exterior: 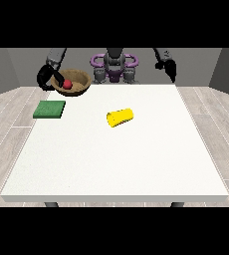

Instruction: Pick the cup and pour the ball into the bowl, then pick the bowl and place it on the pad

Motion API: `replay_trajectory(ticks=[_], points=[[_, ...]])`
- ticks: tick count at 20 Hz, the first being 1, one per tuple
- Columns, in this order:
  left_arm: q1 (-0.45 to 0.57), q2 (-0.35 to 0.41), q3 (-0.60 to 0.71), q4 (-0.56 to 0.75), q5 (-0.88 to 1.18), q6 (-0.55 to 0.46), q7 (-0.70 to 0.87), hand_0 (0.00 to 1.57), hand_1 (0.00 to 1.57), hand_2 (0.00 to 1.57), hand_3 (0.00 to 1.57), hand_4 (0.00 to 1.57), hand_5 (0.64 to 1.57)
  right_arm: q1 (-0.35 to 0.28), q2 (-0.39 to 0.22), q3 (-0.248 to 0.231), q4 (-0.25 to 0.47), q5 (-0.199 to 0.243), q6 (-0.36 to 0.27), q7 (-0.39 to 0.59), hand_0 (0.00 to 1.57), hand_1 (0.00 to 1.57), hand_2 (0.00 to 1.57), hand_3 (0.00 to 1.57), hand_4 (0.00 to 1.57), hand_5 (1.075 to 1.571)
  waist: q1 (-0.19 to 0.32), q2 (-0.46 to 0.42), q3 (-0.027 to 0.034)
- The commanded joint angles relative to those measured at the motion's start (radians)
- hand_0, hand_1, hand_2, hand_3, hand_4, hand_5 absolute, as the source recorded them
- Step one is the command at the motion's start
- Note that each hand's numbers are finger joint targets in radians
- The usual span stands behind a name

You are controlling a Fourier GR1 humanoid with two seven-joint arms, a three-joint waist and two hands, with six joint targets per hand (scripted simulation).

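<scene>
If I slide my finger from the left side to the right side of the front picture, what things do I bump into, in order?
Green pad → brown bowl with the red ball inside → yellow cup lying on its side → the hand at the view's right.

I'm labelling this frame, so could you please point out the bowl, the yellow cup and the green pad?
bowl (82,78): front view, on its inner wall right of the red ball.
yellow cup (120,117): front view, middle of its side.
green pad (49,109): front view, centre of its top.
</scene>
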Motion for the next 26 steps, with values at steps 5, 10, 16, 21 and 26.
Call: replay_trajectory(ticks=[5,10,16,21,26], points=[[0.005,0.089,0.068,-0.046,0.069,-0.094,0.0,0.0,0.0,0.0,0.0,1.22,1.481,0.062,-0.145,-0.066,0.001,-0.023,0.108,-0.064,1.57,1.57,1.57,0.47,0.83,1.57,0.033,0.045,0.0011],[-0.039,0.295,0.253,0.007,0.225,-0.255,-0.006,0.0,0.0,0.0,0.0,1.32,1.562,0.086,-0.192,-0.136,0.012,-0.073,0.128,-0.141,1.57,1.57,1.57,0.0,0.88,1.571,0.043,0.104,0.0008],[-0.074,0.452,0.383,0.073,0.338,-0.388,-0.043,0.0,0.0,0.0,0.0,1.27,1.571,0.084,-0.221,-0.201,0.054,-0.094,0.101,-0.285,1.57,1.57,1.57,0.0,0.8,1.566,0.092,0.233,0.0015],[-0.066,0.486,0.424,0.188,0.34,-0.42,-0.141,0.0,0.0,0.0,0.0,1.19,1.557,0.034,-0.222,-0.21,0.051,-0.103,0.095,-0.285,1.57,1.57,1.57,0.0,0.75,1.566,0.06,0.26,0.0009],[-0.081,0.506,0.419,0.174,0.333,-0.435,-0.172,0.0,0.0,0.0,0.0,1.19,1.558,0.003,-0.256,-0.24,0.111,-0.085,-0.017,-0.234,1.22,1.22,1.41,1.3,0.0,1.553,0.084,0.317,0.0007]])
